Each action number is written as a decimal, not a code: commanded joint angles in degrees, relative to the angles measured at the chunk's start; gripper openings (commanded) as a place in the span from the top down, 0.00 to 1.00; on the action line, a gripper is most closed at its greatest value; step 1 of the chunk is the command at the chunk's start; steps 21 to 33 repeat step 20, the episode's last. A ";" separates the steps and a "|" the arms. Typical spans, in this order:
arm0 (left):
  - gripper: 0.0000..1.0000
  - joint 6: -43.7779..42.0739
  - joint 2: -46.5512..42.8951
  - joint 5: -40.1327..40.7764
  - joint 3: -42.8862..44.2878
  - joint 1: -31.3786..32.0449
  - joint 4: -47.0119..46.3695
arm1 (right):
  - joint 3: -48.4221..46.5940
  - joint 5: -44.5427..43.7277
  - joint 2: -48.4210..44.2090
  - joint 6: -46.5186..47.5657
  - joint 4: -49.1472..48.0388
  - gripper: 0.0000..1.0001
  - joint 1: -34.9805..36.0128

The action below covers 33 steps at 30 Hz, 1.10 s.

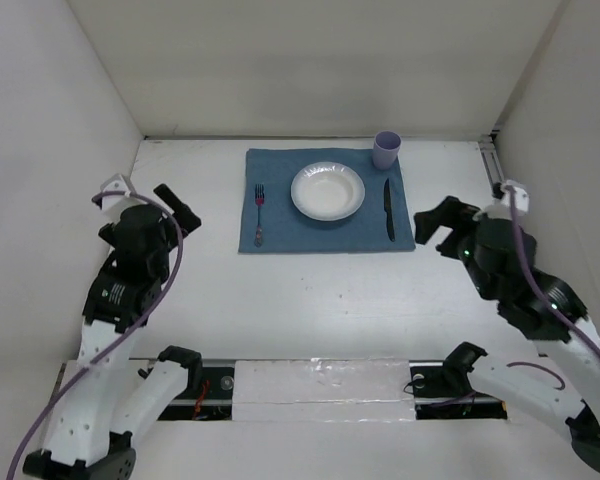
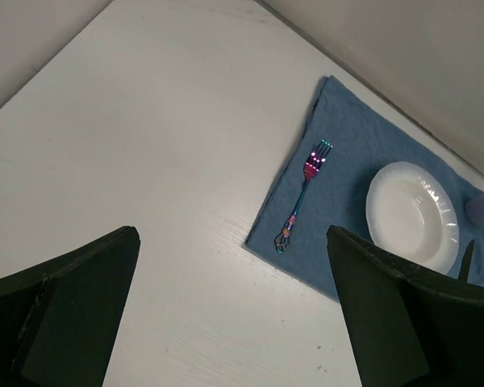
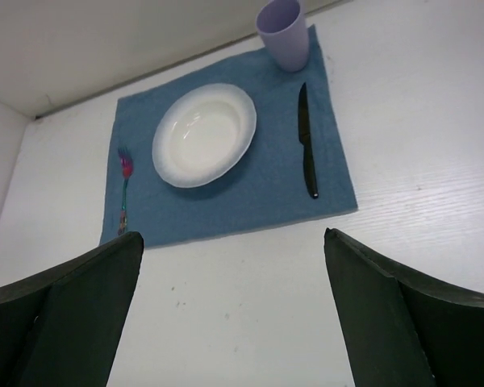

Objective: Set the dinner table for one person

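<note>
A blue cloth placemat (image 1: 280, 232) lies on the white dinner table (image 1: 310, 290). On it sit a white plate (image 1: 327, 191) in the middle, a pink-and-blue fork (image 1: 260, 215) on its left, a black knife (image 1: 388, 209) on its right and a lilac cup (image 1: 386, 150) at the far right corner. My left gripper (image 1: 178, 208) is open and empty, left of the mat. My right gripper (image 1: 442, 228) is open and empty, right of the mat. The fork (image 2: 303, 195), plate (image 2: 412, 215), knife (image 3: 307, 141) and cup (image 3: 283, 32) show in the wrist views.
White walls enclose the table on the left, back and right. A metal bracket (image 1: 491, 160) runs along the right wall near the back corner. The arm bases and a taped strip (image 1: 320, 385) lie at the near edge.
</note>
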State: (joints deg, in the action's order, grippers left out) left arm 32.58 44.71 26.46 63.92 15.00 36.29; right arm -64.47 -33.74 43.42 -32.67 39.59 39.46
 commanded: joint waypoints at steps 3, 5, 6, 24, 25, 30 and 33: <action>0.00 1.87 -9.09 4.91 -5.03 -0.15 -2.81 | -1.80 -5.73 -9.92 -0.13 9.36 0.01 -0.09; 0.00 3.10 -11.65 6.67 -6.61 -0.15 -2.81 | -2.32 -7.57 -12.20 -0.12 11.63 0.01 -0.09; 0.00 3.63 -14.01 6.68 -7.22 -0.15 -2.81 | -2.94 -7.57 -12.83 -0.12 12.34 0.01 -0.09; 0.00 2.40 -19.75 6.68 -9.52 -0.15 -5.18 | -2.15 -12.58 -17.32 -1.35 15.34 0.01 -0.09; 0.00 2.40 -19.75 6.68 -9.52 -0.15 -5.18 | -2.15 -12.58 -17.32 -1.35 15.34 0.01 -0.09; 0.00 2.40 -19.75 6.68 -9.52 -0.15 -5.18 | -2.15 -12.58 -17.32 -1.35 15.34 0.01 -0.09; 0.00 2.40 -19.75 6.68 -9.52 -0.15 -5.18 | -2.15 -12.58 -17.32 -1.35 15.34 0.01 -0.09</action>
